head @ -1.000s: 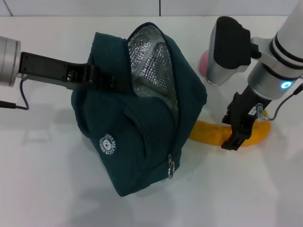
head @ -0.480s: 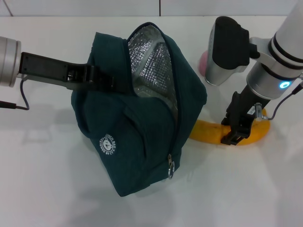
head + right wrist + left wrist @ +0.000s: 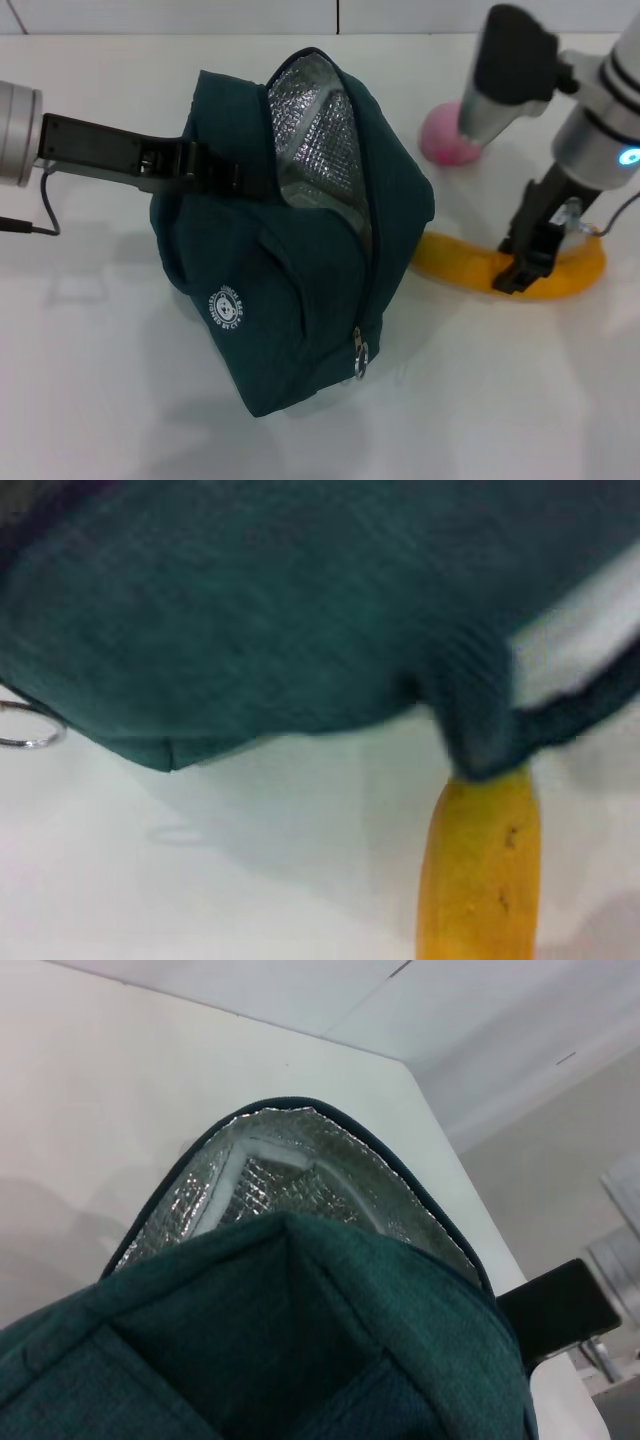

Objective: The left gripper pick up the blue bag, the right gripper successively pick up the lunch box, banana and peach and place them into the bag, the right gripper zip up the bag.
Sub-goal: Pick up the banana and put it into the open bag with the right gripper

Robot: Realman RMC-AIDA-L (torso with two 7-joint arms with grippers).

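What I cannot see from here

My left gripper (image 3: 235, 178) has its fingertips lost against the dark fabric of the blue bag (image 3: 300, 250), so I cannot tell how they stand; my left wrist view shows none of my own fingers, but fabric, foil lining, table, wall and part of my right arm. The inside of the bag is hidden beyond the foil, so any contents stay unseen. The banana (image 3: 510, 270) has its near end tucked behind the bag, and my right gripper (image 3: 527, 262) covers part of it. The peach (image 3: 445, 140) is partly blocked by my right arm. My right wrist view is blurred, and its edge cuts off the banana's far end.
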